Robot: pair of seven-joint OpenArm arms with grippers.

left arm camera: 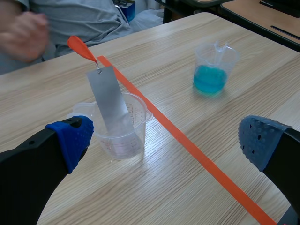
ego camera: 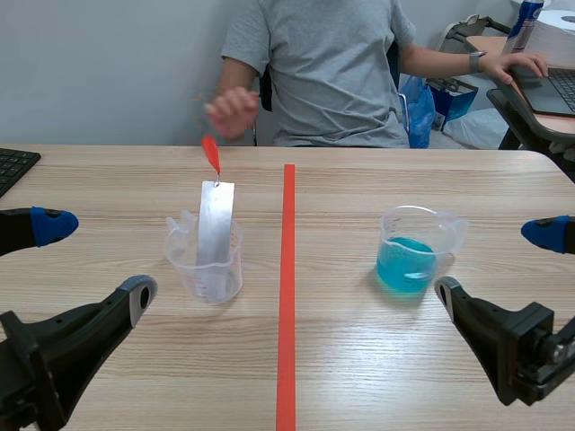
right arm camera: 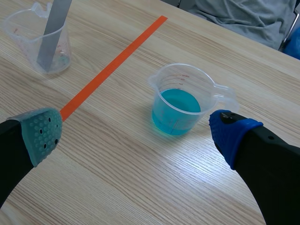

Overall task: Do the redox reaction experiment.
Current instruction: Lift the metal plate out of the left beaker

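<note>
The wooden surface lies broad and bare between the two arms, with a person seated at its far edge, one hand raised just behind the work. The left tool and right tool both hang wide open and hold nothing, each raised and short of its own cup. The clear cup stands left of the tape line, the cup of blue liquid right of it, both well in from every edge. A metal strip with a red tag leans in the clear cup, so the reaction looks not yet begun; bringing strip and liquid together likely comes next, demanding a steady, upright carry across open wood.
</note>
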